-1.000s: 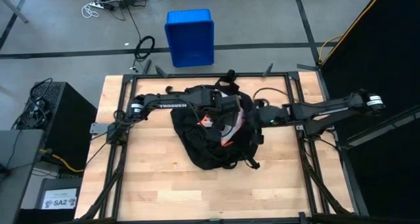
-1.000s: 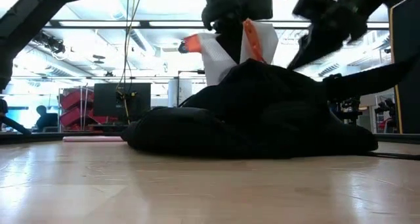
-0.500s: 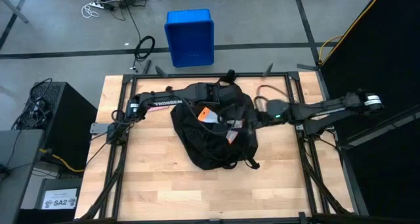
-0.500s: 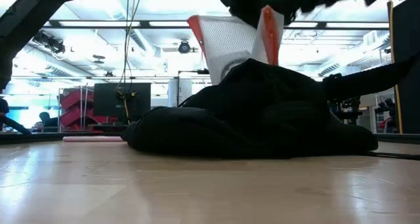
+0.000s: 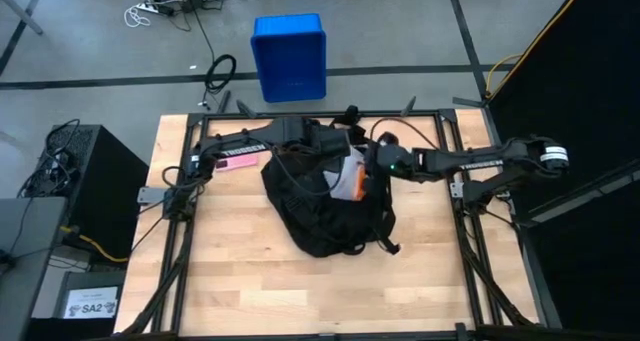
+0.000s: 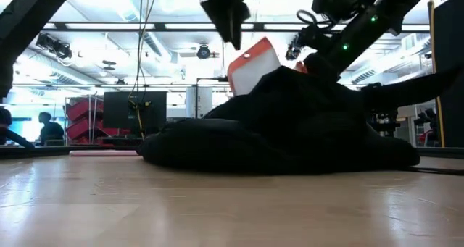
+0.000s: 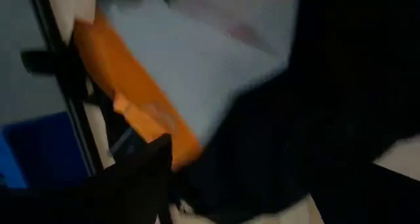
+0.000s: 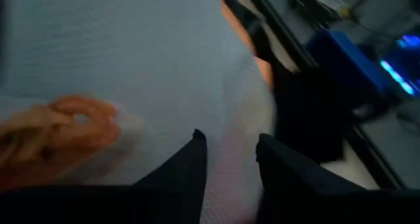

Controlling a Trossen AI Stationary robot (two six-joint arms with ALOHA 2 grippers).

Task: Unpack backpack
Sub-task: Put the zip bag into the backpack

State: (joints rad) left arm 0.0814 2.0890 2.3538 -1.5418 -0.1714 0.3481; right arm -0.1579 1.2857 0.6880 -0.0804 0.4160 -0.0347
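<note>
The backpack (image 5: 325,206) lies slumped in the middle of the wooden table (image 5: 230,271), toward its far edge, a black heap with straps trailing toward the near right side. A white mesh pouch with orange trim (image 5: 350,173) sticks up out of its upper opening; in the low view the same pouch (image 6: 254,66) rises above the dark mound of fabric (image 6: 290,131). The right gripper (image 5: 372,166) reaches in from the right side and sits at the pouch, and in its wrist view the two dark fingers (image 8: 190,165) stand a narrow gap apart against the pale mesh (image 8: 131,66), seemingly pinching it, with orange trim (image 8: 59,122) to one side. The left gripper (image 5: 322,141) hangs over the far edge of the backpack, just beside the pouch; its wrist view shows white mesh and an orange edge (image 7: 131,99) close in front, and its fingers are spread well apart. A small pink item (image 5: 236,163) lies on the table under the left arm, apart from the backpack. Beyond the table a blue plastic crate (image 5: 289,56) stands on the grey floor, with cables (image 5: 220,73) beside it
</note>
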